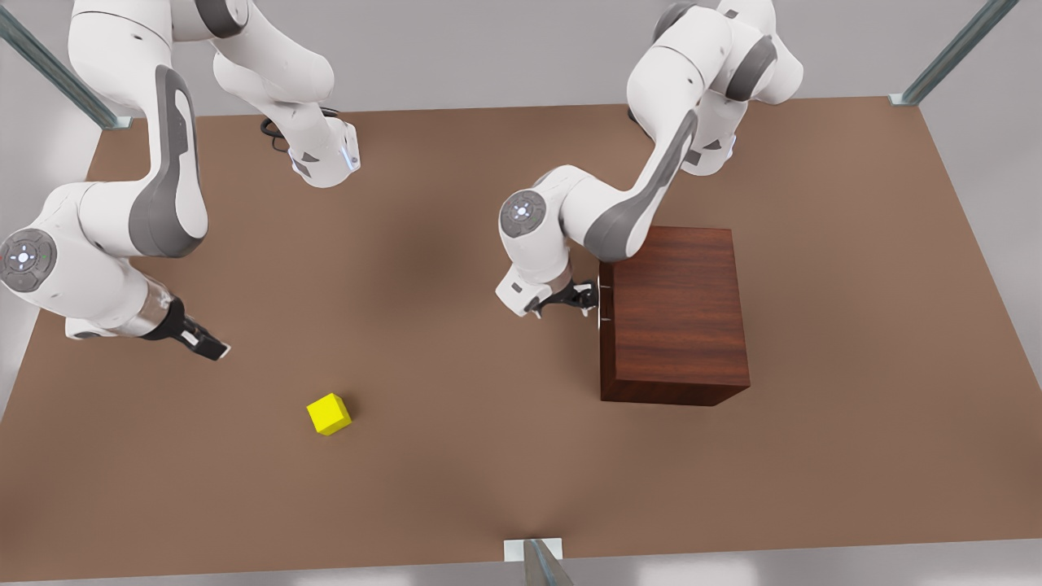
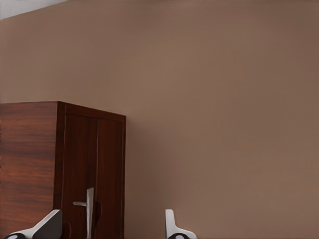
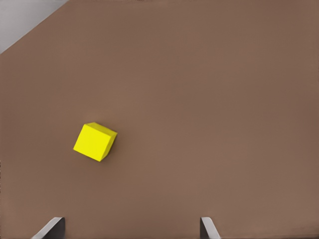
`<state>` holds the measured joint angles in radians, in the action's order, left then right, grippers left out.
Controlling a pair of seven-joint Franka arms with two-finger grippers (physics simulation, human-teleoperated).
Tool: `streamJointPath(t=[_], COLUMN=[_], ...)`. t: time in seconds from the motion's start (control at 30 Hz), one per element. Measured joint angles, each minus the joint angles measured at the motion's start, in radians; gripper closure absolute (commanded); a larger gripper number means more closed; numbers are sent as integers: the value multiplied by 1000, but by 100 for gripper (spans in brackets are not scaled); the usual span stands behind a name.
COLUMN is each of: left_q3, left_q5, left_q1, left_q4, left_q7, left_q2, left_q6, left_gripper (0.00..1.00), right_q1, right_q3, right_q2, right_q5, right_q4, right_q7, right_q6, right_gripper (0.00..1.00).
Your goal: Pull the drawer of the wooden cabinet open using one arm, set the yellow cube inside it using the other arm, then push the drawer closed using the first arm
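The wooden cabinet (image 1: 676,313) stands on the brown table at the front view's right, its drawer front (image 2: 92,169) flush with the body. A small metal handle (image 1: 600,303) sticks out of that front. My left gripper (image 1: 588,299) is level with the handle (image 2: 88,209) and open, its fingertips (image 2: 50,224) on either side of it without touching. The yellow cube (image 1: 329,413) lies on the table at the front view's lower left. My right gripper (image 1: 213,348) hovers up and to the left of the cube (image 3: 94,141), open and holding nothing.
The brown table (image 1: 488,456) stretches wide between cube and cabinet. Both arm bases (image 1: 326,159) stand at the far edge. Metal frame posts (image 1: 944,57) rise at the far corners, and a white bracket (image 1: 533,549) sits at the near edge.
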<state>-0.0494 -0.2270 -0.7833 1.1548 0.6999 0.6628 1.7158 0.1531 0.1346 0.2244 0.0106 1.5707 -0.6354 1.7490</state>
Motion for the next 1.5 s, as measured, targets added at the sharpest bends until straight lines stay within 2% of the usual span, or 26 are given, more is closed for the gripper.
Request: streamJointPath(t=[0.23,0.53,0.67,0.8,1.5], left_q3=[2,-1,-2,-4,-4], left_q5=[-72,-102,-111,-117,-174], left_q1=[-59,-33,-72,-75,-69], left_q4=[39,103,178,263,369], left_q7=[42,68,87,108,207], left_q2=[14,16,-2,-35,-31], left_q6=[-43,-69,-70,-35,93], left_gripper=[0,0,0,0,0], right_q1=[0,-1,-1,-1,-8], right_q3=[0,2,2,2,2], right_q2=[1,5,5,5,12], right_q5=[0,0,0,-1,-15], right_q4=[-1,-1,-1,-1,-5], right_q7=[-125,-228,-259,-285,-355], right_q6=[7,9,9,10,9], right_gripper=[0,0,0,0,0])
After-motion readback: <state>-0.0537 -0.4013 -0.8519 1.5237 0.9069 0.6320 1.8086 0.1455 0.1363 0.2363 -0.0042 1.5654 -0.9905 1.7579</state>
